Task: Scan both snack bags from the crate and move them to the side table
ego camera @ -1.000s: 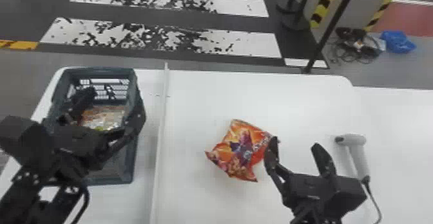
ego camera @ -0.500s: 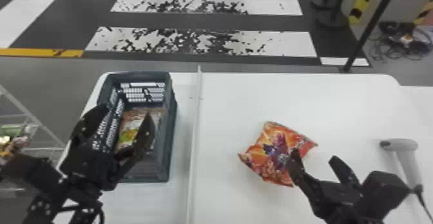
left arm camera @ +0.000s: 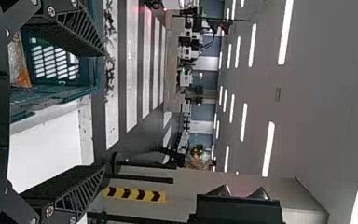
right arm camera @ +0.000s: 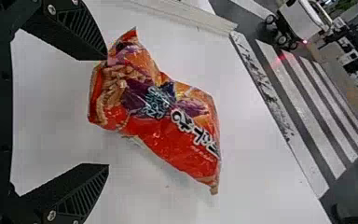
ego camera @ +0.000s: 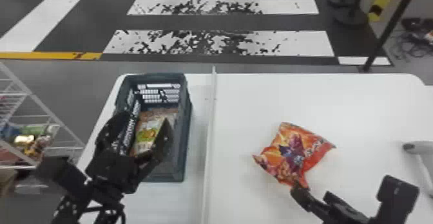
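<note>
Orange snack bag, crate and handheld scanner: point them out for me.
Orange snack bag (ego camera: 291, 152), head view: middle of its printed side.
Crate (ego camera: 185, 126), head view: right-hand wall.
Handheld scanner (ego camera: 422, 147), head view: its head.

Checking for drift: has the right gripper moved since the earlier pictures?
Yes, toward the robot: in the head view the right gripper was at the orange bag's right side and now appears by its near corner.

From above, the head view is looking forward and down on the table (ego camera: 274, 94). The left wrist view is facing past the crate (ego camera: 184, 136) into the room (left arm camera: 207, 102); the right is looking closely at the bag (right arm camera: 168, 116). All three are sharing the table and crosswalk (ego camera: 306, 43).
</note>
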